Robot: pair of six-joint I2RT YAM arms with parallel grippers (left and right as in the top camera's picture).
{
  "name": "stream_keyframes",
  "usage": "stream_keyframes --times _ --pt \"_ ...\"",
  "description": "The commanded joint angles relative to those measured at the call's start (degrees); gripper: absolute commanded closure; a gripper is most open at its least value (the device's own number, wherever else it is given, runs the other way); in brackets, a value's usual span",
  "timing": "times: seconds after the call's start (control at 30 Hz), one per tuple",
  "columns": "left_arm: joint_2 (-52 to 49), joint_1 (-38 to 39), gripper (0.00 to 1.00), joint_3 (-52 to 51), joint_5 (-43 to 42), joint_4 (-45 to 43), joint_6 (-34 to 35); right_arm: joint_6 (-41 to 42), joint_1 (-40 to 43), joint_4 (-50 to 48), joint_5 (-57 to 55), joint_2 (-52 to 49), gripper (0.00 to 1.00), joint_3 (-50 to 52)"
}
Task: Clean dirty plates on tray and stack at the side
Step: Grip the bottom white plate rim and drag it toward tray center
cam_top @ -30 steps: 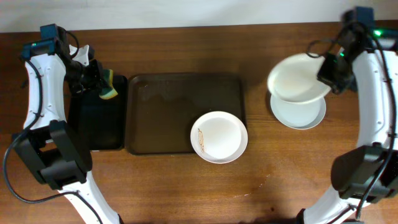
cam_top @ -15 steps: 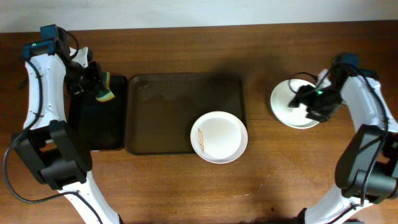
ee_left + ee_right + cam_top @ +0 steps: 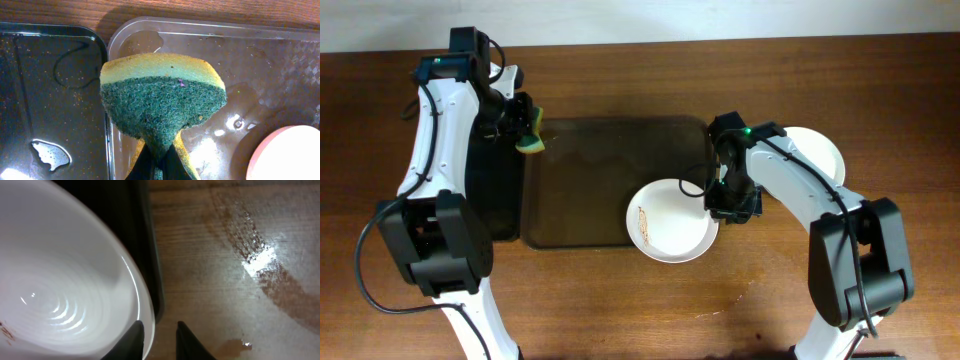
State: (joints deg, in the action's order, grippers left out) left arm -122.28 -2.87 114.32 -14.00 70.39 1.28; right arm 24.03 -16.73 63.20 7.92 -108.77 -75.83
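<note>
One dirty plate [image 3: 670, 222] lies at the right end effector [image 3: 160, 341], whose fingers stand spread beside its rim, gripping nothing.
The plate sits on the tray's [image 3: 580, 175] corner nearest that end effector, its edge overhanging the tray rim toward the fingertips, with the orange-brown streak [image 3: 642, 226] on the side away from them. It looks stiff, glossy and probably slippery. It seems light enough for one arm, yet breakable if dropped, so the safest hold is likely a pinch across the rim right at the fingertips. The left end effector [image 3: 156, 164] is pressed tight on a green-and-yellow sponge [image 3: 162, 95], soft and compressible. Another plate [image 3: 820, 150] rests on the surface [image 3: 620, 310] behind the right end effector.
</note>
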Motion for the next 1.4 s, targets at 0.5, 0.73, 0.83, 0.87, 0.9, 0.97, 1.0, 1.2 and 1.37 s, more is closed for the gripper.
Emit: stream_keyframes --times 0.5,0.73,0.83,0.87,0.9,0.97,1.0,1.2,1.37 --pt "0.3 -0.3 1.0 0.8 0.5 -2.1 -0.7 -8.9 -5.0 -15.8 -6.5 -5.2 0.64 -1.4" --pt "0.3 -0.3 1.0 0.8 0.5 -2.2 -0.7 -14.8 -5.0 -27.8 -6.8 -5.2 0.39 -1.4" --pt "0.3 -0.3 1.0 0.8 0.5 -1.9 -0.7 -15.2 -5.0 -31.7 -7.4 -5.2 0.3 -2.3" --pt "0.3 -0.3 1.0 0.8 0.5 -1.9 -0.7 -15.2 -5.0 -29.6 -6.3 -4.9 0.3 -3.6" --pt "0.3 -0.3 1.0 0.7 0.5 -1.9 -0.7 -15.2 -5.0 -25.5 -4.6 -4.1 0.3 -6.3" --pt "0.3 -0.2 1.0 0.7 0.5 -2.0 -0.7 -10.7 -4.5 -13.7 -5.4 -2.1 0.29 -13.7" --pt "0.3 -0.2 1.0 0.7 0.5 -2.0 -0.7 -9.2 -3.8 -11.1 -6.1 -2.1 0.29 -14.6" --pt "0.2 -0.2 1.0 0.0 0.5 -2.0 -0.7 -5.5 -3.5 -10.2 -6.5 -6.2 0.34 -9.8" --pt "0.2 -0.2 1.0 0.0 0.5 -1.8 -0.7 -5.0 -3.5 -10.3 -6.3 -9.5 0.34 -9.6"
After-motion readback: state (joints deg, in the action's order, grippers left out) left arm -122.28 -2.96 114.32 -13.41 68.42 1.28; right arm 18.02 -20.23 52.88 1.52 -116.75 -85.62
